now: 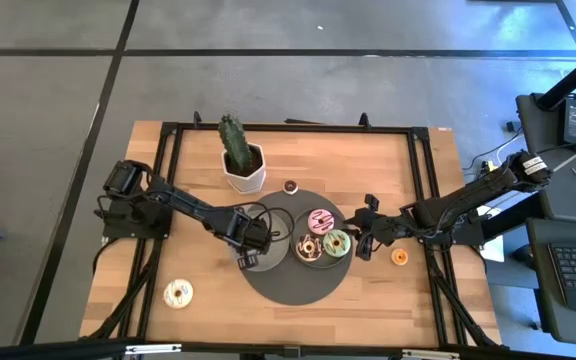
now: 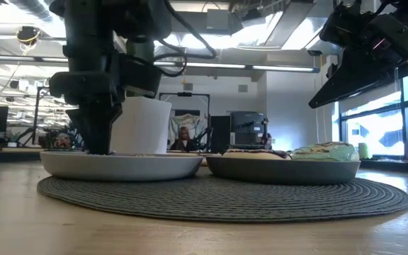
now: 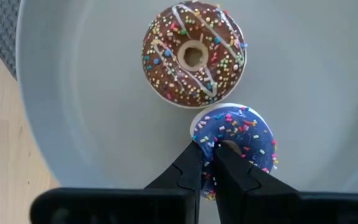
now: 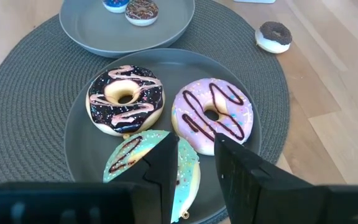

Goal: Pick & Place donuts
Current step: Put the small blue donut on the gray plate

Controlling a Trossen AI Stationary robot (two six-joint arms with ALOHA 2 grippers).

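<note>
A small blue-purple sprinkled donut (image 3: pixel 244 134) lies beside a brown sprinkled donut (image 3: pixel 194 55) on the left grey plate (image 3: pixel 73 93). My left gripper (image 3: pixel 211 148) is down on that plate (image 1: pixel 273 250), shut on the blue donut. The right plate (image 4: pixel 79 137) holds a dark-iced donut (image 4: pixel 126 99), a pink one (image 4: pixel 211 115) and a green one (image 4: pixel 132 158). My right gripper (image 4: pixel 194 146) hovers open above the green and pink donuts, touching nothing. An orange donut (image 1: pixel 400 257), a white one (image 1: pixel 178 293) and a small chocolate one (image 4: pixel 273 36) lie on the table. My left gripper pinches the blue donut's ring on one side (image 3: pixel 205 138), one finger (image 3: pixel 188 171) outside the rim and the other (image 3: pixel 235 171) at the hole. The fingers come from above, pointing down. The donut lies flat at the plate; whether it is lifted I cannot tell.
Both plates sit on a round dark woven mat (image 4: pixel 23 93). A cactus in a white pot (image 1: pixel 240 160) stands behind the left plate, toward the far edge. Bare wood lies near the table's front edge and on both sides of the mat.
</note>
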